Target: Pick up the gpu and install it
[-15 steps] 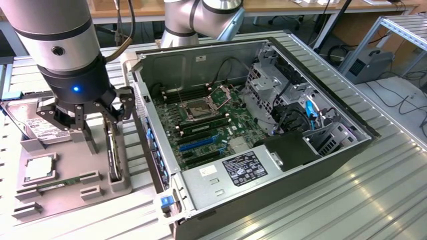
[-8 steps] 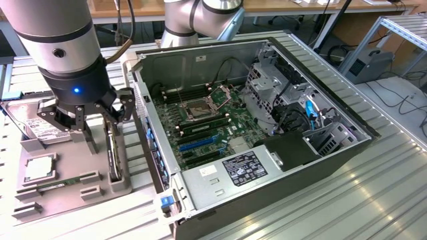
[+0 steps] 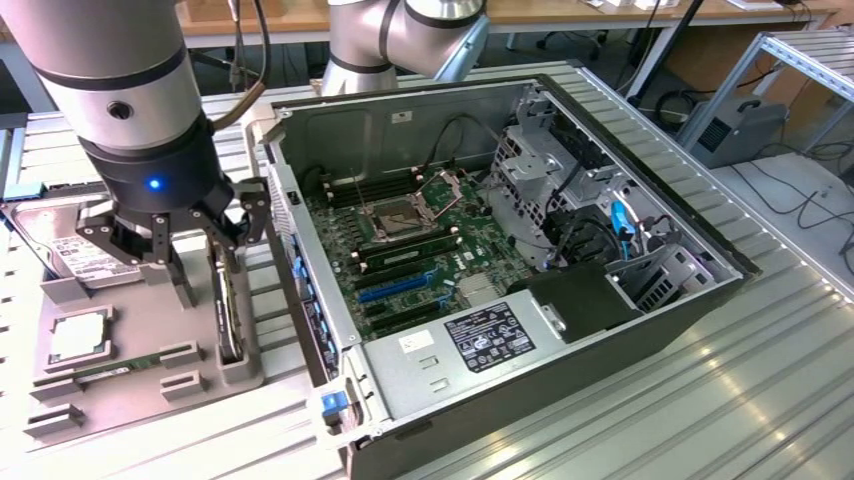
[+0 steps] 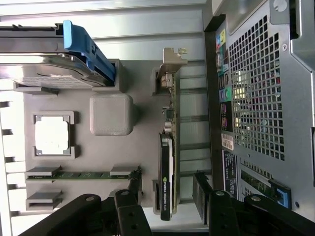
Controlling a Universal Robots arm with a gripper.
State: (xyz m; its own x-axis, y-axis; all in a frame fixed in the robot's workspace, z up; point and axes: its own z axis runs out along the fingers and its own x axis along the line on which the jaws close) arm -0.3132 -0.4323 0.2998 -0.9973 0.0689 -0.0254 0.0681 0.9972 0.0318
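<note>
One robot arm (image 3: 127, 90) carries one tool (image 3: 200, 270) with two dark fingers (image 4: 129, 211). One bench (image 3: 747, 400) bears one open computer case (image 3: 400, 115) and one grey tray (image 4: 142, 98). The tray carries one gpu (image 4: 167, 167), one hard drive (image 4: 39, 73), one square processor chip (image 4: 51, 136), one green memory stick (image 4: 81, 174) and one grey block (image 4: 111, 114). Inside the case sit one motherboard (image 3: 414, 270), one processor socket (image 3: 400, 215) and one labelled power supply (image 3: 487, 335).
</note>
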